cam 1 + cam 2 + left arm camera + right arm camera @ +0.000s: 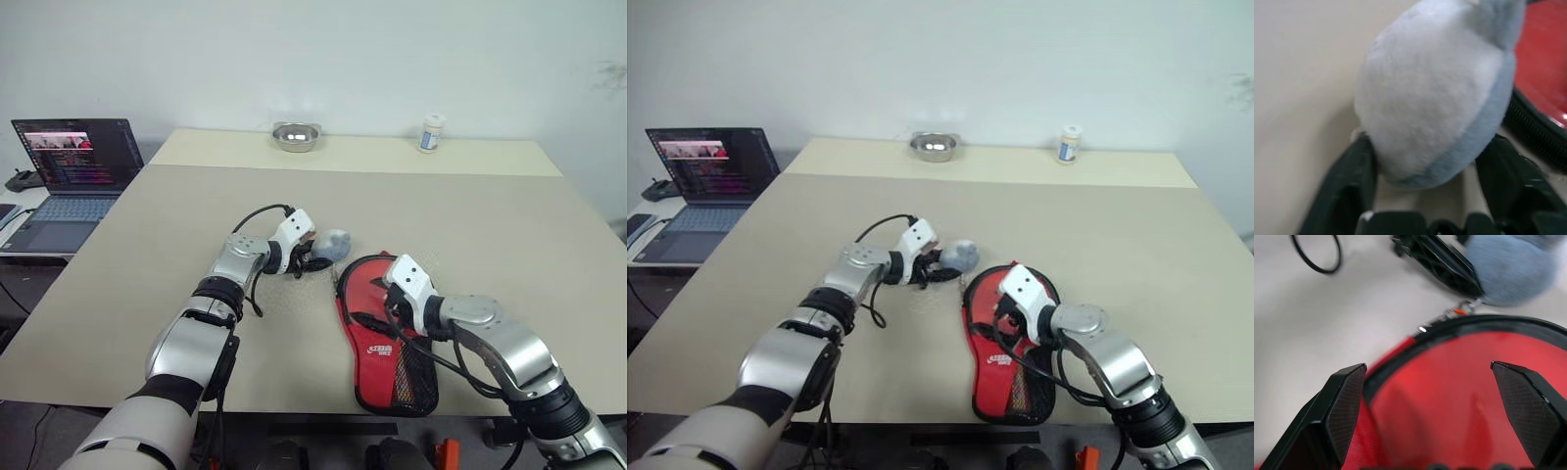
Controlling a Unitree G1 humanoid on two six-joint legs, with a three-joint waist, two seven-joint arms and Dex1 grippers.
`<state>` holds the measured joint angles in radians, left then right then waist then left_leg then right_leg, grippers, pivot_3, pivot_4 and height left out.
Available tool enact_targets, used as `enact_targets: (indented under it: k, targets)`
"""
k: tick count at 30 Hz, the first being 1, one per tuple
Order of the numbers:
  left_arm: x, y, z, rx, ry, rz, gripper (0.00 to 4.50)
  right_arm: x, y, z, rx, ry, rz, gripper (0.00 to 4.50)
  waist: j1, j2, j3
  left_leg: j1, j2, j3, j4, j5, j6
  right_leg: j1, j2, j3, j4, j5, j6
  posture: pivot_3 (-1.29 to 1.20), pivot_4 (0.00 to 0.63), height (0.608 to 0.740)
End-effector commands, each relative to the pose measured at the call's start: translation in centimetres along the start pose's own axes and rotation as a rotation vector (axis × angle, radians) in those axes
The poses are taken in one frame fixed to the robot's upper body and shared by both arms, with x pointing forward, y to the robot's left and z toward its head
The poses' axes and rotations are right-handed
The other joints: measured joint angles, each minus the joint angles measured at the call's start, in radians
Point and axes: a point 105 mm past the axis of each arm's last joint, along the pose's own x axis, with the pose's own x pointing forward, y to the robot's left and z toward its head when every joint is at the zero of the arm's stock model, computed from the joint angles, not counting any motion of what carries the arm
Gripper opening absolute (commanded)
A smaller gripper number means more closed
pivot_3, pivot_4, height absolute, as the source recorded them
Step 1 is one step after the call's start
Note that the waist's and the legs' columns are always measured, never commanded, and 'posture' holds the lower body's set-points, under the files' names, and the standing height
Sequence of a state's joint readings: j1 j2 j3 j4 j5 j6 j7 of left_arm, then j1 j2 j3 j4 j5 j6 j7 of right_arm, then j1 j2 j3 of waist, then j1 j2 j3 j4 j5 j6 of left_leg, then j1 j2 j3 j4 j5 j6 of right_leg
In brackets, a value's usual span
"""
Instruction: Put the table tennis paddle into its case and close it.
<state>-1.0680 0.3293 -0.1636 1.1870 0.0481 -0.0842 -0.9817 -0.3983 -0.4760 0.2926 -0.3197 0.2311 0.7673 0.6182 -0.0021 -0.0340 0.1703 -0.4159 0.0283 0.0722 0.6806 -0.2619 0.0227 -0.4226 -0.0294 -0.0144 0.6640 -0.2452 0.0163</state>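
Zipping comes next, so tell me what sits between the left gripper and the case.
A grey-blue fluffy ball lies directly ahead of the left gripper, against the case's black zipper edge. A small clip seems to join it to the zipper. Nothing else visible intervenes.

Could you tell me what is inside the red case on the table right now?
The case lies open at its round end, where a glossy red paddle face shows inside the zipper edge. The handle is covered by the fabric and mesh pocket.
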Motion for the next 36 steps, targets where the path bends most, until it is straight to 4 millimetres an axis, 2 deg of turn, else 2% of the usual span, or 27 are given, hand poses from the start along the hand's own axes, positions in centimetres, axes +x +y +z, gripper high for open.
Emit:
enact_targets:
  k: [1, 4, 6, 11, 16, 19, 23, 27, 33, 36]
  targets:
    - [0.4, -0.2, 0.3, 0.013, -0.001, -0.002, 1.38, -0.2, -1.1, 0.1, -0.009, -0.004, -0.060, 4.50, 0.000, 0.000, 0.000, 0.000, 0.000, 0.000, 0.000, 0.000, 0.000, 0.000, 0.000, 0.000, 0.000, 0.000, 0.000, 0.00, 0.150, 0.740]
    - [0.5, -0.3, 0.5, 0.008, -0.009, -0.004, 0.47, 0.0, -1.2, -1.3, 0.025, 0.032, -0.067, 4.50, 0.000, 0.000, 0.000, 0.000, 0.000, 0.000, 0.000, 0.000, 0.000, 0.000, 0.000, 0.000, 0.000, 0.000, 0.000, 0.00, 0.150, 0.740]
    - [0.5, -0.3, 0.7, 0.006, -0.016, -0.007, 0.10, 0.1, -1.3, -2.0, 0.045, 0.052, -0.071, 4.50, 0.000, 0.000, 0.000, 0.000, 0.000, 0.000, 0.000, 0.000, 0.000, 0.000, 0.000, 0.000, 0.000, 0.000, 0.000, 0.00, 0.150, 0.740]
    - [0.6, -0.4, 1.2, 0.002, -0.038, -0.019, 0.07, 0.0, -1.6, -4.3, 0.089, 0.120, -0.099, 4.50, 0.001, -0.001, -0.001, 0.001, 0.000, 0.000, 0.000, 0.000, 0.000, 0.001, 0.000, 0.000, 0.000, 0.000, 0.000, 0.00, 0.150, 0.740]
    - [1.0, -0.5, 1.2, 0.011, -0.017, -0.018, 0.07, 0.3, -1.1, -5.5, 0.124, 0.155, -0.086, 4.50, 0.002, -0.002, -0.004, 0.001, 0.000, -0.001, 0.001, 0.000, 0.000, 0.002, 0.000, -0.001, 0.000, 0.000, 0.000, 0.00, 0.150, 0.740]
    - [1.5, -0.2, 1.1, 0.035, 0.028, 0.031, 0.07, 0.3, -0.7, -6.4, 0.138, 0.187, -0.073, 4.50, 0.003, -0.004, -0.006, 0.002, 0.000, -0.001, 0.001, 0.000, 0.000, 0.002, 0.000, -0.001, 0.000, 0.000, 0.000, 0.00, 0.150, 0.740]
    - [2.2, 1.1, 1.5, 0.106, 0.099, 0.179, 0.07, 0.0, -0.2, -7.7, 0.152, 0.231, -0.053, 4.50, 0.011, -0.005, -0.013, 0.003, -0.001, -0.002, 0.001, 0.000, 0.000, 0.005, -0.001, -0.002, 0.000, 0.000, 0.000, 0.00, 0.150, 0.740]
    - [3.1, 1.5, 2.3, 0.182, 0.141, 0.271, 0.07, -0.2, 0.2, -8.4, 0.163, 0.255, -0.040, 4.50, 0.011, -0.006, -0.015, 0.016, -0.001, -0.002, 0.000, 0.000, 0.000, 0.018, -0.002, -0.003, -0.002, -0.002, 0.005, 0.00, 0.150, 0.740]
    - [5.3, 0.5, 4.2, 0.347, 0.178, 0.319, 0.07, -0.1, 1.2, -8.7, 0.169, 0.276, 0.004, 4.50, 0.012, -0.005, -0.022, 0.017, -0.001, -0.002, 0.000, 0.000, 0.000, 0.018, -0.003, -0.002, -0.001, -0.002, 0.005, 0.00, 0.150, 0.740]
    - [6.7, -0.5, 6.1, 0.498, 0.180, 0.336, 0.07, -0.2, 2.1, -8.9, 0.171, 0.295, 0.041, 4.50, 0.013, -0.005, -0.023, 0.017, -0.001, -0.002, 0.000, 0.000, 0.000, 0.018, -0.003, -0.002, -0.001, -0.002, 0.005, 0.00, 0.150, 0.740]
